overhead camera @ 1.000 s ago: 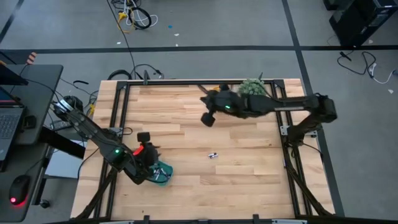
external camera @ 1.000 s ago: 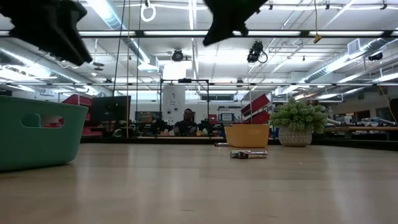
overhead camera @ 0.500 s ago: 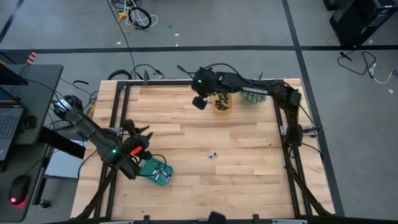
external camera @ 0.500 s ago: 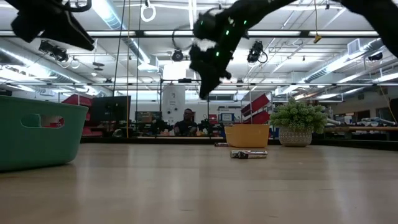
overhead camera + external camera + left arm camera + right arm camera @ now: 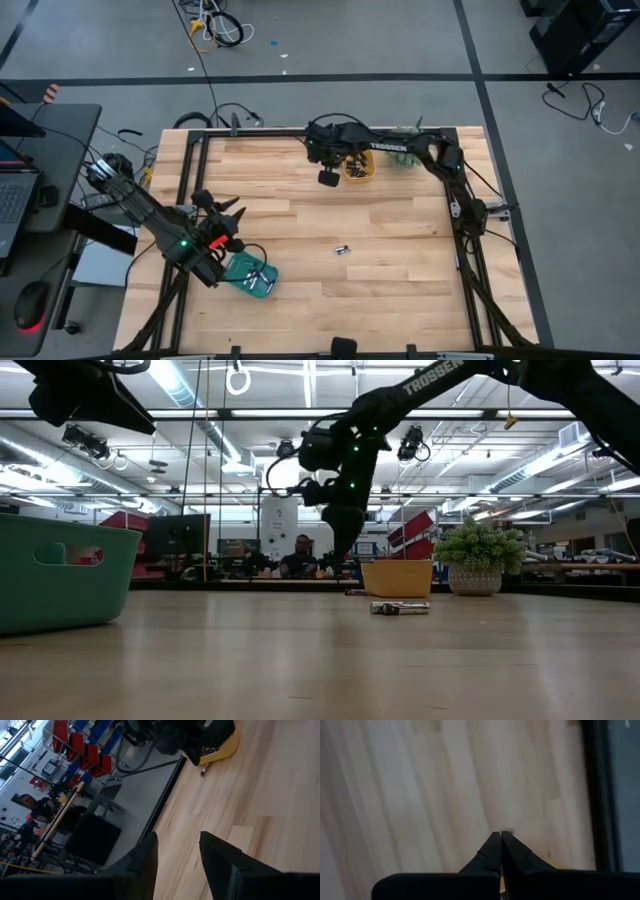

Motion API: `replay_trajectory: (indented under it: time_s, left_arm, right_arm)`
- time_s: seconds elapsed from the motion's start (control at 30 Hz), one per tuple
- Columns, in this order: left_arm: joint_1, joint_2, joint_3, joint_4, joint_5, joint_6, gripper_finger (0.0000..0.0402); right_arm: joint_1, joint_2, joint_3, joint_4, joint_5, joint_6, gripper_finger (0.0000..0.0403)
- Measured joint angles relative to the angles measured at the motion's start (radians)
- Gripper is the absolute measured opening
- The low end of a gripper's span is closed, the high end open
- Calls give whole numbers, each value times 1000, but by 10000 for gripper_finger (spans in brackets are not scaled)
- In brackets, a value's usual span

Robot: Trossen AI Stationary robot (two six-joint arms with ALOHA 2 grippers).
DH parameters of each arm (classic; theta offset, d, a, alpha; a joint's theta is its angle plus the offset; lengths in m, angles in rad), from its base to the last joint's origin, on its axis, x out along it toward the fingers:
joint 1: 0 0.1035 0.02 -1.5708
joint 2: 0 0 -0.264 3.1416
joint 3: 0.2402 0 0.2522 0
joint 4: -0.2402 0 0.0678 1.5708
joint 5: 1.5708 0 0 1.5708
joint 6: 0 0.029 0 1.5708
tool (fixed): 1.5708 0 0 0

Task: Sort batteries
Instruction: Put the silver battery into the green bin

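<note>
Wooden tabletop (image 5: 400,240), one battery (image 5: 342,249) lying loose near the middle, w/ more cells piled in yellow bin (image 5: 360,166) at far edge. Right gripper (image 5: 327,178) hanging just beside that bin, fingers pinched fully together, nothing held. Left gripper (image 5: 222,212) up above table next to teal bin (image 5: 250,275), fingers (image 5: 220,855) parted & empty. Potted plant (image 5: 480,556) by yellow bin.

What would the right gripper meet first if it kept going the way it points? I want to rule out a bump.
Probably only bare wooden table. The shut right gripper points down at it, empty, beside the yellow tray; depth is unclear.
</note>
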Motion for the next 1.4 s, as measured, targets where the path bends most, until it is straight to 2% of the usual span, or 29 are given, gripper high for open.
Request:
replay_trajectory:
  time_s: [0.37,0.83,1.2,1.3,1.4]
  left_arm:
    - [0,0,0,0,-58,-1,142]
    - [1,0,0,29,-78,-1,142]
    - [12,0,0,33,-96,0,142]
    - [19,0,0,33,-101,0,142]
    - [25,0,0,37,-111,1,142]
  right_arm:
    - [-33,22,-17,38,-6,-81,0]
    - [-89,87,-16,21,-51,-59,0]
    - [-89,118,-15,16,-87,-62,0]
    - [-79,115,-15,15,-67,-56,0]
    - [-66,109,-4,-1,-3,-10,0]
